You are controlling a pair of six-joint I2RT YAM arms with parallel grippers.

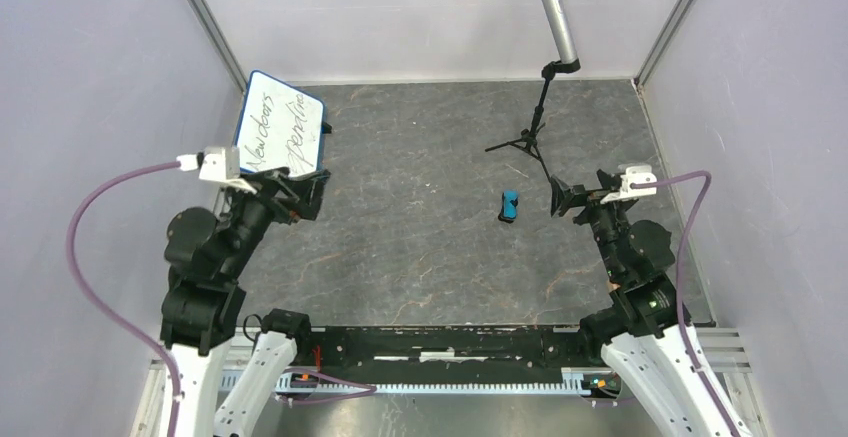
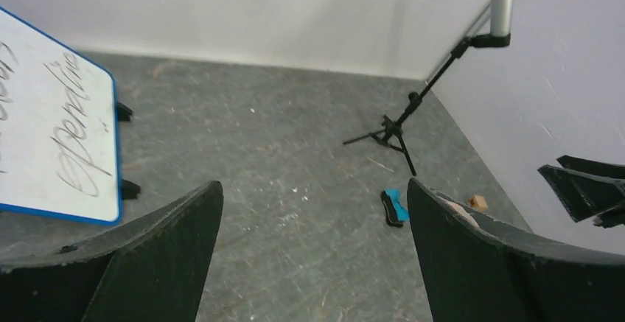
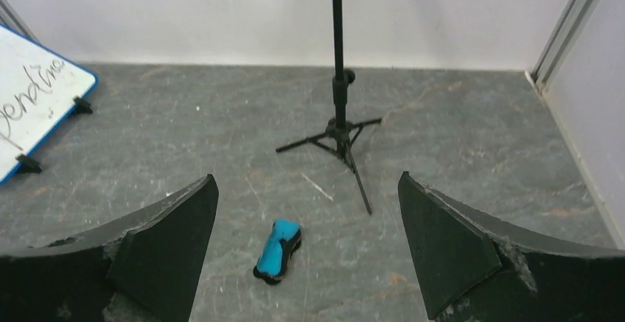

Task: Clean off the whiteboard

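Right tool (image 3: 306,178) spread and empty, left tool (image 2: 313,186) likewise. Just ahead on the tabletop (image 1: 400,257), blue eraser (image 3: 278,259); risks skidding away if pinched off-centre. Beyond, tripod (image 3: 339,134): easily snagged. Far left, whiteboard (image 1: 282,125), propped on feet, lettered; could tip under hard wiping.

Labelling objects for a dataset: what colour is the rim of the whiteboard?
Blue, framing the white face of the whiteboard; it shows best in the left wrist view.
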